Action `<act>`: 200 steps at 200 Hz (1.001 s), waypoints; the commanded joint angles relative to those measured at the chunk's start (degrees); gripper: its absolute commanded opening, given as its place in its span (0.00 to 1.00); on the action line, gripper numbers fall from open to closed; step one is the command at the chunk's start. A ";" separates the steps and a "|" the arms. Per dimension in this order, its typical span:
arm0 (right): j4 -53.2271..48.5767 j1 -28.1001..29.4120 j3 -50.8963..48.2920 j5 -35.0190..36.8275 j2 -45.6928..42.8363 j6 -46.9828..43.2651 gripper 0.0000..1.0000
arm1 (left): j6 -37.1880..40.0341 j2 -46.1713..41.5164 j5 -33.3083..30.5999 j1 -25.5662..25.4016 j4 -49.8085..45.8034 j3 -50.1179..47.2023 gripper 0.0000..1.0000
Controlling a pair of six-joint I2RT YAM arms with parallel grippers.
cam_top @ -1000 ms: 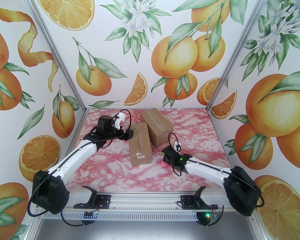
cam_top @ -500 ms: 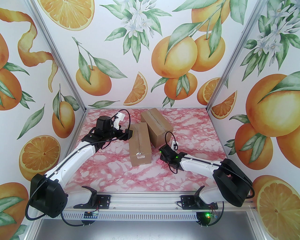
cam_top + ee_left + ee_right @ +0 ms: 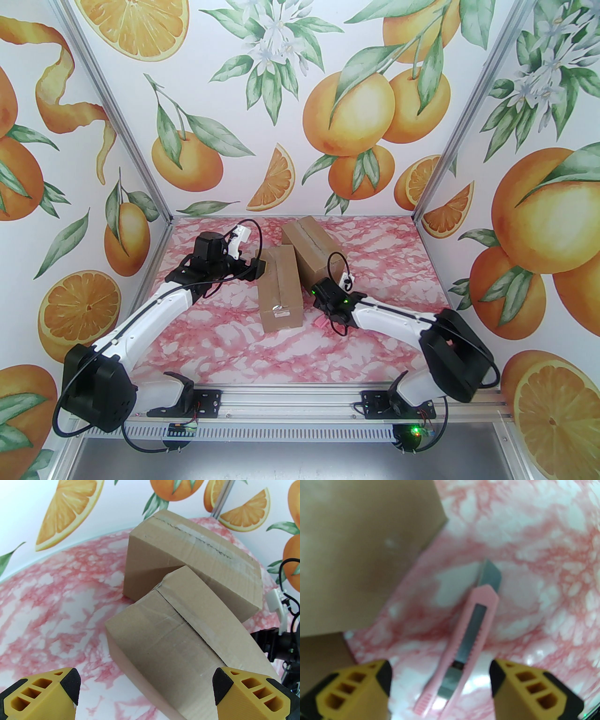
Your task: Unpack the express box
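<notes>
two brown cardboard boxes sit toward the back of the pink marbled table (image 3: 262,347). the near box (image 3: 280,290) lies lengthwise, running away from me. its far right corner touches the side of the far box (image 3: 313,255), which is set at an angle behind it. from the left wrist i see the near box (image 3: 187,644) has a dark gap along its top seam, while the far box (image 3: 194,557) has clear tape running down its seam. a shiny scrap of tape (image 3: 281,310) sits at the near end of the near box.

my left gripper (image 3: 259,268) is at the far left corner of the near box. on its wrist camera the left gripper (image 3: 146,691) is spread wide, one yellow finger (image 3: 46,695) over the table and the other on the box side, with nothing between them.

my right gripper (image 3: 323,314) is low over the table just right of the near box. a pink knife (image 3: 321,322) lies on the table under it. in the right wrist view the knife (image 3: 473,630) is flat on the marble, its grey blade (image 3: 489,576) pushed out and pointing away. the right gripper (image 3: 440,676) straddles the handle end with its jaws apart. i see a gap on each side, so it has hold of nothing. that view is rather blurred.
</notes>
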 commanded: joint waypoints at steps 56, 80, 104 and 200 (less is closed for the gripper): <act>-0.18 0.37 0.66 0.98 3.76 5.00 0.76 | 1.54 0.21 -0.39 -0.27 -0.25 1.09 0.97; -0.12 0.39 1.05 1.12 4.86 4.50 0.76 | 1.67 -0.09 -0.87 -0.26 -0.43 0.72 0.97; 0.74 0.38 0.32 0.31 6.36 4.22 0.74 | 1.72 -0.19 -0.93 -0.26 -0.60 0.78 0.97; 3.29 -0.40 -3.59 0.51 5.60 -1.04 0.51 | 1.15 -0.70 -0.73 -0.29 -0.52 2.36 0.97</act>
